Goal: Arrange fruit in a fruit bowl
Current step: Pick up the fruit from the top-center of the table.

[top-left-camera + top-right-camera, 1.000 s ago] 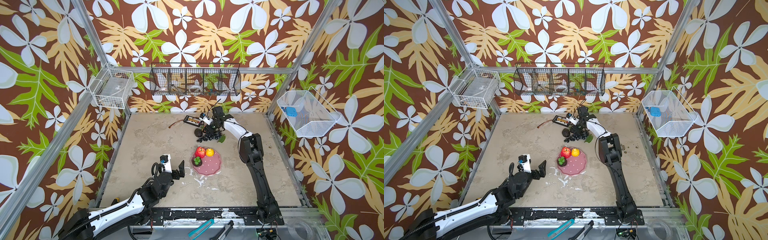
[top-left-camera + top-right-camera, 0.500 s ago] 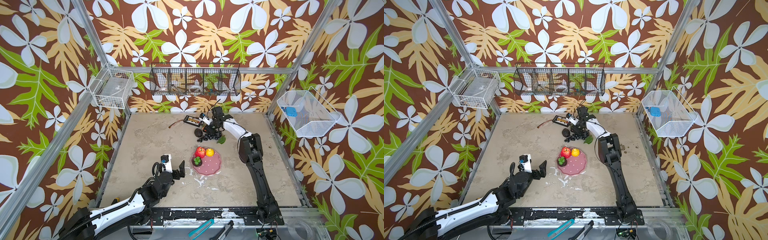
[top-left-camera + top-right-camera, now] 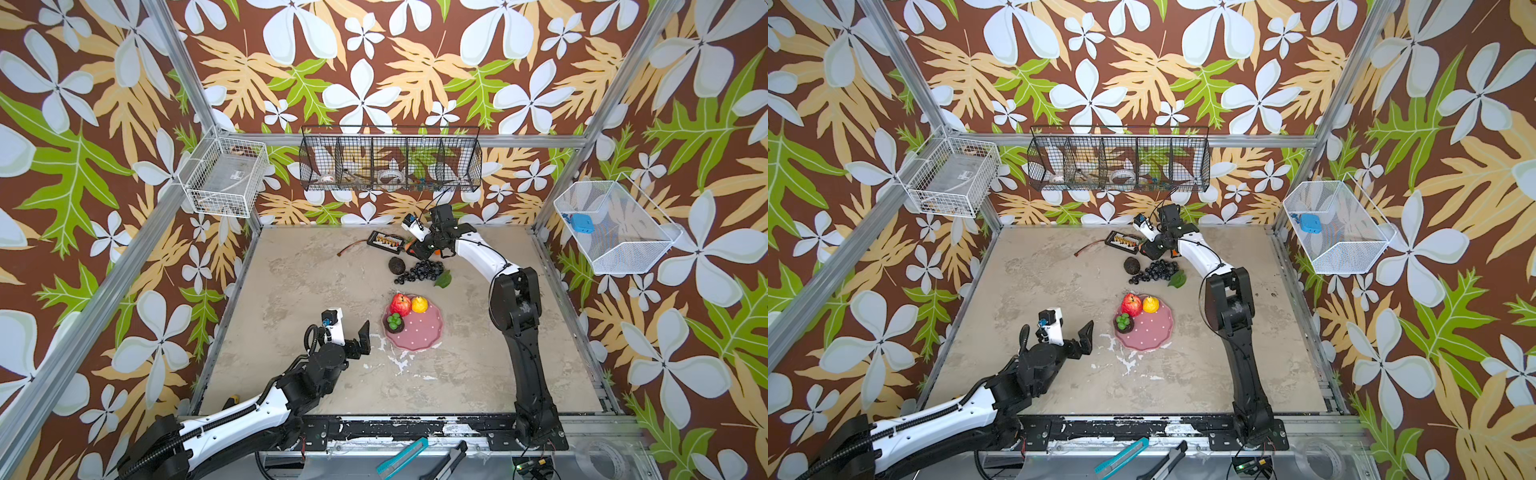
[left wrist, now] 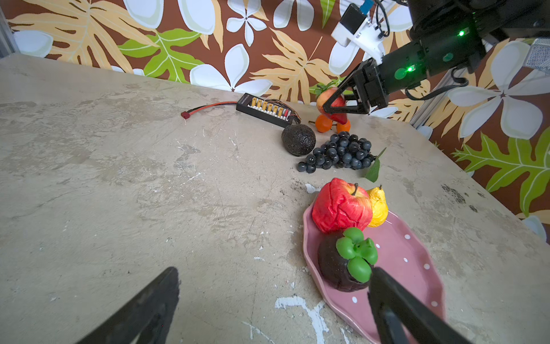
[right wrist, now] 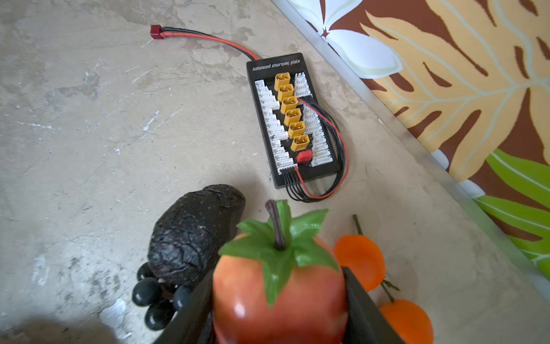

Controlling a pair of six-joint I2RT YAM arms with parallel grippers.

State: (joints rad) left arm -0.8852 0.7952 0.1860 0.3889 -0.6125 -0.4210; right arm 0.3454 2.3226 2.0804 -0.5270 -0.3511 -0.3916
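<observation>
the fruit bowl (image 3: 419,337), a pink scalloped dish with white dots, sits near the middle of the table (image 3: 291,291). on its far-left part lie a red apple (image 3: 400,304), a yellow pear (image 3: 419,304) and a dark mangosteen (image 3: 394,322) with a green cap; the apple and pear touch. farther back on the bare table lie a dark grape bunch (image 3: 419,270) with a leaf and a rough avocado (image 3: 397,264) just left of it. beyond these, by the far wall, the right gripper (image 5: 278,309) has its jaws closed on a red-orange apple with green leaves (image 5: 279,280), one finger on each side. two oranges (image 5: 360,259) lie just beside it, and a black charging board (image 3: 385,242) with a red cable lies to the left. the left gripper (image 4: 273,277) hangs just left of the bowl, jaws spread wide and holding nothing.
</observation>
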